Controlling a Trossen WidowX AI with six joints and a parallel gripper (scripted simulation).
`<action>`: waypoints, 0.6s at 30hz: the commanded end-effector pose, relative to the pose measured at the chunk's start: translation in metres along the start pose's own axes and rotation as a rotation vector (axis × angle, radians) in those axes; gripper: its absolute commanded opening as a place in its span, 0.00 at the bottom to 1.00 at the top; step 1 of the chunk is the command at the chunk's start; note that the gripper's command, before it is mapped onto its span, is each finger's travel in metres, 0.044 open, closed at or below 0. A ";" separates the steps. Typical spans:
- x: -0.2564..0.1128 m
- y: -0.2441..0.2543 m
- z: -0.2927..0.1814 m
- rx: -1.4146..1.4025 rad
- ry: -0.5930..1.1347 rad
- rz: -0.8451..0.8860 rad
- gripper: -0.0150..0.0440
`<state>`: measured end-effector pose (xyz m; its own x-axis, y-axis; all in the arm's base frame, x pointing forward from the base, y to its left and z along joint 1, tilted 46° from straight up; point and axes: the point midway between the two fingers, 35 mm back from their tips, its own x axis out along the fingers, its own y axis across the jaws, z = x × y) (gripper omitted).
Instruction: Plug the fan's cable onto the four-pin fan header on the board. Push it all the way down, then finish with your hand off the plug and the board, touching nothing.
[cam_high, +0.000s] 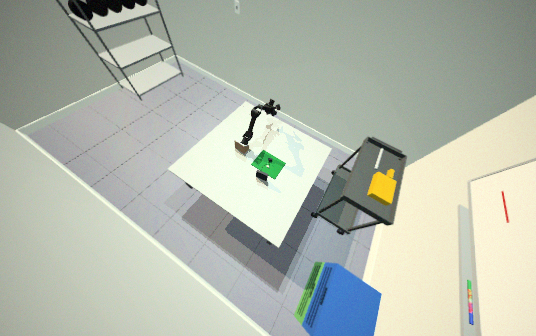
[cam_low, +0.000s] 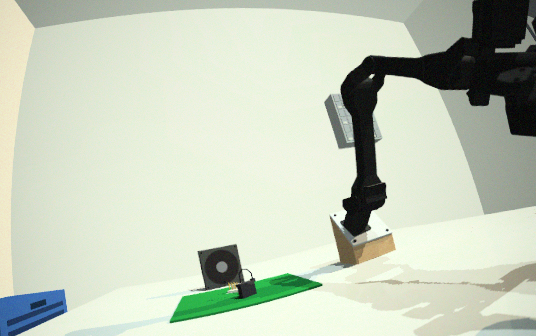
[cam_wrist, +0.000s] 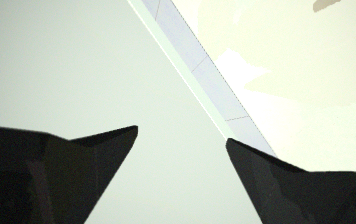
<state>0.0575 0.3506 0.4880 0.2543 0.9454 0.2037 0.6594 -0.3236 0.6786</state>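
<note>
The green board (cam_high: 276, 171) (cam_low: 300, 284) lies on the table. The square dark fan (cam_low: 221, 267) (cam_high: 262, 176) stands on edge beside it. A thin black cable (cam_low: 247, 271) arches to a black plug (cam_low: 247, 289) (cam_high: 270, 160) over the board. Pale yellowish pins (cam_low: 232, 286) show just beside the plug; whether the plug is on any pins I cannot tell. My gripper (cam_wrist: 183, 136) (cam_high: 275, 106) is open and empty, raised well away from the board, fan and plug. The wrist view shows only wall, floor and table edge between and beyond the fingers.
The arm's base stands on a wooden block (cam_high: 241, 147) (cam_low: 377, 250) on the white table (cam_high: 220, 175), near the board. A grey cart (cam_high: 352, 192) with a yellow object (cam_high: 382, 188) stands beside the table. A blue cabinet (cam_high: 345, 300) and a shelf rack (cam_high: 145, 50) are farther off.
</note>
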 end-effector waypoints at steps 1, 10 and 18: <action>0.014 -0.001 0.054 -0.088 -0.132 -0.042 1.00; 0.014 0.017 0.180 -0.230 -0.413 -0.149 1.00; -0.035 0.038 0.304 -0.076 -0.698 -0.267 1.00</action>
<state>0.2637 0.3159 0.3225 0.5031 0.7850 -0.3615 0.6551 -0.0736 0.7519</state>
